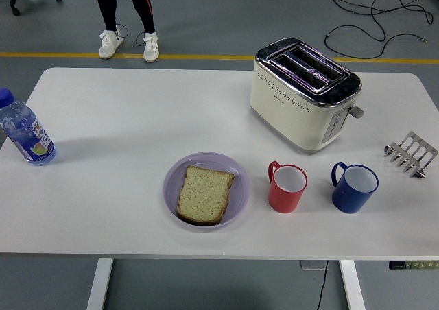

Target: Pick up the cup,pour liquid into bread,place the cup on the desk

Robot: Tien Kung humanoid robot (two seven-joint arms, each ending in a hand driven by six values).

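Note:
A red cup [287, 188] stands upright on the white table [123, 118], handle to its upper left. A blue cup [354, 187] stands upright to its right, handle also to the upper left. A slice of bread [204, 194] lies on a pale purple plate [236, 176] just left of the red cup. Neither robot hand is in view.
A cream toaster [302, 94] stands behind the cups. A metal toast rack [411, 153] sits at the right edge. A blue water bottle [26, 129] stands at the left edge. A person's legs and white shoes [127, 44] show on the floor beyond the table.

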